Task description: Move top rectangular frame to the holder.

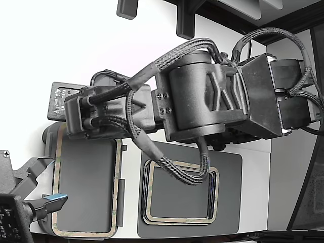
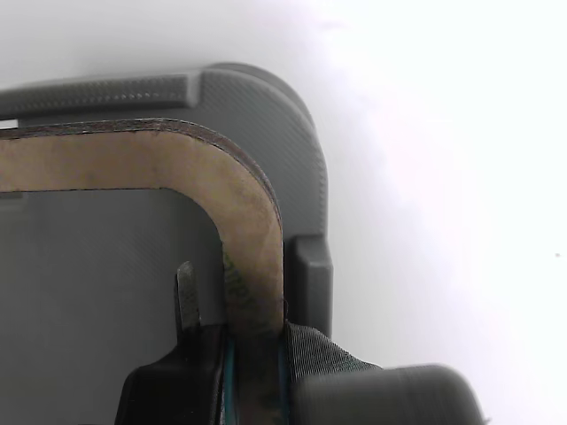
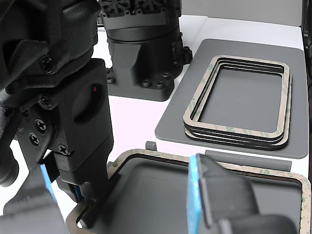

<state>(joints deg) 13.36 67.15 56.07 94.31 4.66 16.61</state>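
Observation:
The top rectangular frame [image 1: 56, 177], a thin tan ring with faint green marks, lies flat within the grey holder [image 1: 86, 187] at the exterior view's left. In the wrist view one rounded corner of the frame [image 2: 239, 186] rests inside the holder's raised rim [image 2: 266, 106]. My gripper [image 2: 257, 385] is shut on the frame's strip just past that corner, with blue-edged pads on either side. In the exterior view the gripper [image 1: 71, 129] hangs over the holder's far corner, its fingertips hidden under its body. The other view shows the gripper [image 3: 83, 209] down at the frame's edge [image 3: 161, 157].
A stack of like frames [image 1: 179, 221] rests on a dark grey mat [image 1: 228, 192] in the middle of the exterior view. A second arm's blue-padded finger [image 1: 53, 200] hovers over the holder's near side and fills the other view's foreground [image 3: 204, 195]. An arm base [image 3: 141, 53] stands behind.

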